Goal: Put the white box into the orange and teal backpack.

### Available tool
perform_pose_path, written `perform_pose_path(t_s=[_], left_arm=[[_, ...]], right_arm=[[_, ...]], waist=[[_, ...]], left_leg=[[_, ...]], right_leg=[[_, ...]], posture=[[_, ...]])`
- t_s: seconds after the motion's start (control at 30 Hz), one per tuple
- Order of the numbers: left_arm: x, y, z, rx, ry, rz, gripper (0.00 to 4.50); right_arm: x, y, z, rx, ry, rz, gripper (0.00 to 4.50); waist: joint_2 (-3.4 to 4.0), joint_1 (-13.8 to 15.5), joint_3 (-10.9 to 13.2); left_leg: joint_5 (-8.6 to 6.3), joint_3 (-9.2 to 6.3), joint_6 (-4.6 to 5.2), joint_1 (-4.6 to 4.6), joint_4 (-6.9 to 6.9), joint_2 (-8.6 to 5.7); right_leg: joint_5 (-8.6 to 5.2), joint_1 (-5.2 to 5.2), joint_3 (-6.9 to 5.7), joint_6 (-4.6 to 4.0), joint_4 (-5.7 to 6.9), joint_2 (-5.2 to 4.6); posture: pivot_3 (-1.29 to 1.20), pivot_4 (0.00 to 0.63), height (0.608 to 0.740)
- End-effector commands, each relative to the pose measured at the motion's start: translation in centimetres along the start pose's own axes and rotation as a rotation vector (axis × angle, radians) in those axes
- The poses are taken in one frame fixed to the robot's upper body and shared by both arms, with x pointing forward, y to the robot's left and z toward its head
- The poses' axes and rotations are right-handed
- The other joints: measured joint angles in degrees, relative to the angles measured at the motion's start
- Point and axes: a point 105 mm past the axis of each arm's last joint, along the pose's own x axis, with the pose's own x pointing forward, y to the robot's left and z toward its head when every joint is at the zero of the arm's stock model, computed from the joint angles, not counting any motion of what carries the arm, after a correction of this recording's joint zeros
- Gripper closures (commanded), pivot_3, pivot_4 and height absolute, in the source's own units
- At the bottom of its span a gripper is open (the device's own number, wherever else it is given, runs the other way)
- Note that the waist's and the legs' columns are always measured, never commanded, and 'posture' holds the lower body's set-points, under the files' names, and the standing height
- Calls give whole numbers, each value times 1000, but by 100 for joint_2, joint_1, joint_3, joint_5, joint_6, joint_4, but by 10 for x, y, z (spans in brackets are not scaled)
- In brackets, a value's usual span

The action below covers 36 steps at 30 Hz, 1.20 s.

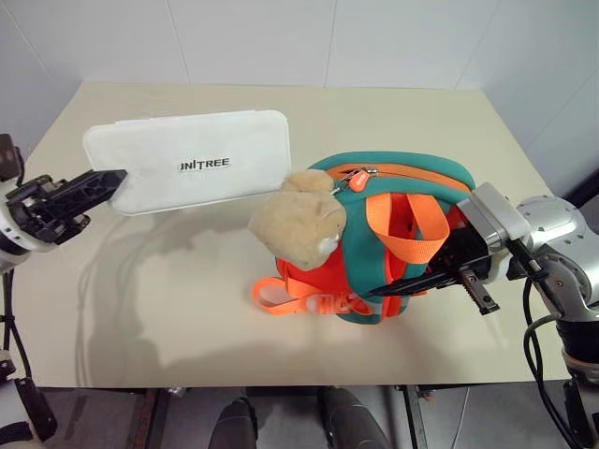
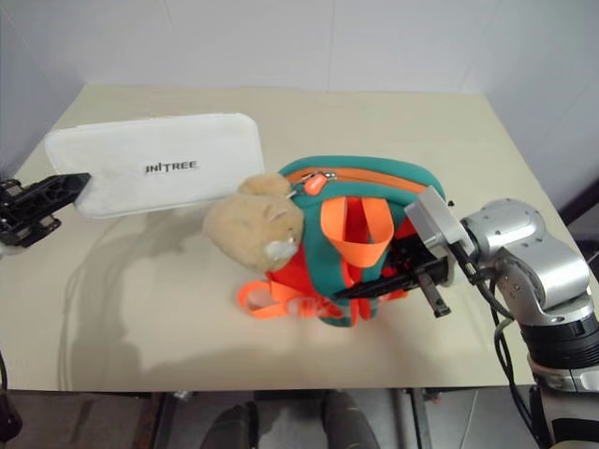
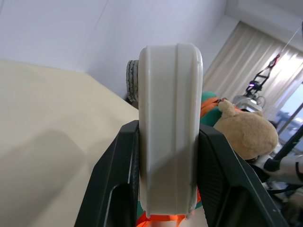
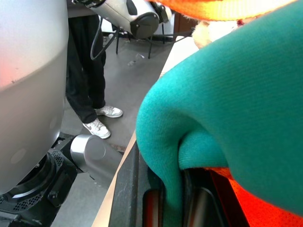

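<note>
The white box, flat with dark lettering on top, hangs above the table's left part and casts a shadow on it. My left gripper is shut on its left end; in the left wrist view the white box stands edge-on between the two black fingers. The orange and teal backpack stands upright at centre right, its zipper along the top, with a tan plush animal on its front. My right gripper is shut on the backpack's right side, pinching a fold of teal fabric.
The beige table has free room at its left, back and front, with its front edge close below the backpack. White walls stand behind it. Beside the table, a person's legs and shoes are on the grey floor.
</note>
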Motion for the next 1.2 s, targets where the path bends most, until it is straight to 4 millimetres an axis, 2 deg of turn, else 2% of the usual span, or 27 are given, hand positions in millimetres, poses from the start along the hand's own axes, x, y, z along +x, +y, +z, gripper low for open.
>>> perform_pose_path(t_s=[0.03, 0.27, 0.43, 0.6, 0.9, 1.03, 1.2], left_arm=[[-3, -22, 19, 113, -21, -62, 3216], [-3, -31, 19, 173, -11, -89, 3216], [-2, -32, 11, 197, 65, -83, 3216], [12, -39, 3, 213, 127, -136, 3216], [25, -27, -11, 288, 279, -148, 3216], [38, -28, -21, 319, 380, -199, 3216], [64, -24, -24, 398, 423, -236, 3216]], right_arm=[[-4, 3, 5, -15, 5, 30, 4456], [-6, -4, 4, -11, 7, 22, 4456], [-5, -6, 4, -9, 6, 24, 4456], [-5, -7, 2, -4, 13, 30, 4456], [-3, -9, 2, -9, 3, 28, 4456], [-2, -9, 1, -7, 0, 21, 4456], [0, -10, -1, -5, -4, 12, 4456]], waist=[[1, 3, 1], [3, 6, 2], [5, -10, 3], [5, 3, 4], [6, 0, 4], [6, 9, 4], [7, 13, 4]], left_leg=[[0, 0, 0, 0, 0, 0], [0, 0, 0, 0, 5, 1], [0, 1, 1, 0, 4, 1], [-1, 1, 1, 0, 9, 2], [-1, 1, 1, 1, 12, 1], [-1, 1, 1, 1, 14, 1], [-1, 0, 2, 0, 22, 1]], right_leg=[[0, 0, 0, 0, 0, 0], [0, 0, -1, -1, 3, 0], [-1, 0, 1, -1, 4, 1], [-2, 1, -1, -3, 5, 1], [-1, 2, -1, -3, 8, 2], [-1, 2, -1, -3, 9, 2], [-1, 6, -1, -1, 12, 4]], posture=[[0, 150, 740], [0, 150, 740], [0, 150, 740], [0, 150, 740], [0, 150, 740], [0, 150, 740], [0, 150, 740]])
